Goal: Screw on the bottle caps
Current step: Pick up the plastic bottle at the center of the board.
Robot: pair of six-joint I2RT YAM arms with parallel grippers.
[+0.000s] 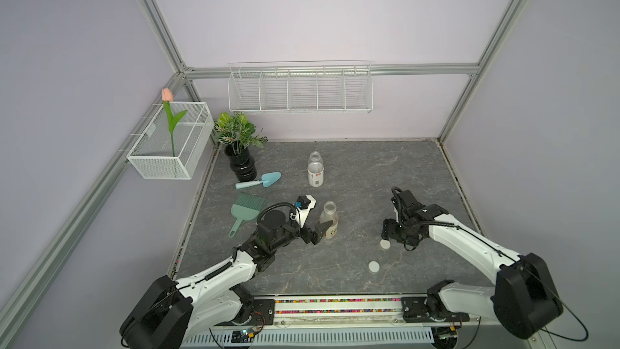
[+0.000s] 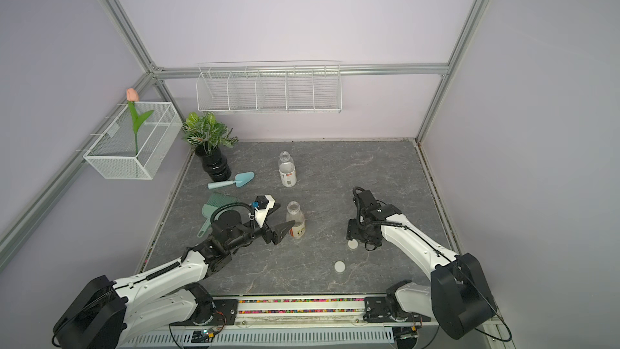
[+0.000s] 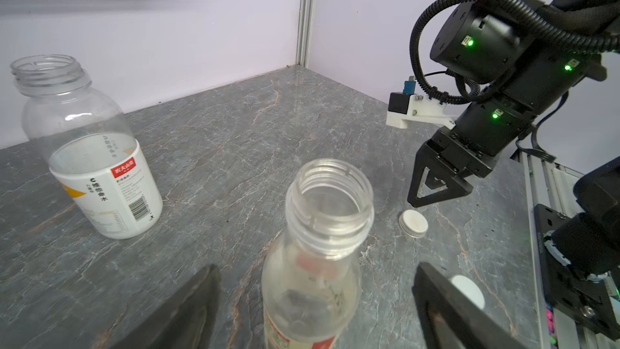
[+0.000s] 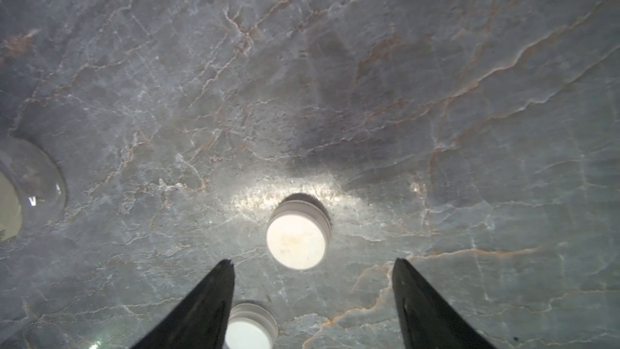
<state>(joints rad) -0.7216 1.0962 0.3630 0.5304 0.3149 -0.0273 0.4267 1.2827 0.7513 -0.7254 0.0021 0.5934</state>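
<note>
Cap (image 4: 297, 236) just beyond R gripper (image 4: 312, 260)

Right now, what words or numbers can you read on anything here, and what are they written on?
"农夫山泉": white on the red patch of the far bottle label.
"C" and "维他命水": dark print running down the same label.
Barcode digits and fine print there: too small to read.
Near bottle label: too blurred to read.
Caps: no writing shows.
</note>
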